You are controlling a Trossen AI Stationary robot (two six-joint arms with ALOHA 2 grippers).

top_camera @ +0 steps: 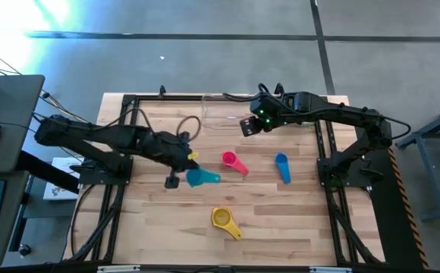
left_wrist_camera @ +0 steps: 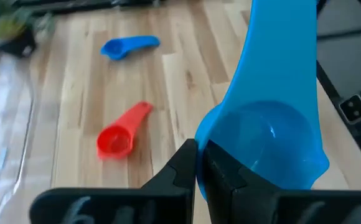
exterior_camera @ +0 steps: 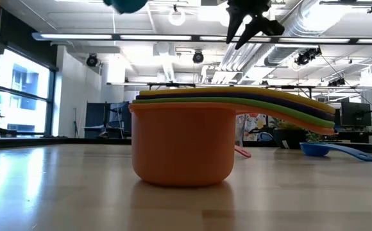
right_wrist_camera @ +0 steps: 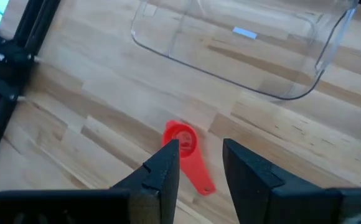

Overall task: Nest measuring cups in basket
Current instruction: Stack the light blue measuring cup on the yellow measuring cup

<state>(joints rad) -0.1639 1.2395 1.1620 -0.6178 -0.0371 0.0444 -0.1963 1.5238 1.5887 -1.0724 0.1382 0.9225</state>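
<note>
My left gripper (top_camera: 180, 171) hangs above the table's middle left, shut on a teal measuring cup (top_camera: 203, 177) that shows large in the left wrist view (left_wrist_camera: 274, 124). My right gripper (right_wrist_camera: 200, 163) stands open in the air beside the clear basket (right_wrist_camera: 230, 59), with nothing between its fingers. It hovers behind the red-pink cup (right_wrist_camera: 183, 146), which lies on the table. A blue cup (top_camera: 282, 167) lies to the right. Near the front edge stands a nested stack of cups (exterior_camera: 183, 144), orange at the bottom and yellow on top (top_camera: 225, 221). My left gripper pinches the wall of the teal cup's bowl (left_wrist_camera: 200, 134) between its two shut fingers, at the side away from the handle. The cup is lifted clear of the table, and its handle (left_wrist_camera: 280, 43) points away from the fingers.
The basket (top_camera: 221, 112) stands at the table's far edge between the two arms. Black frame rails (top_camera: 121, 152) run along the table's left and right sides. Bare wood lies around the stack at the front.
</note>
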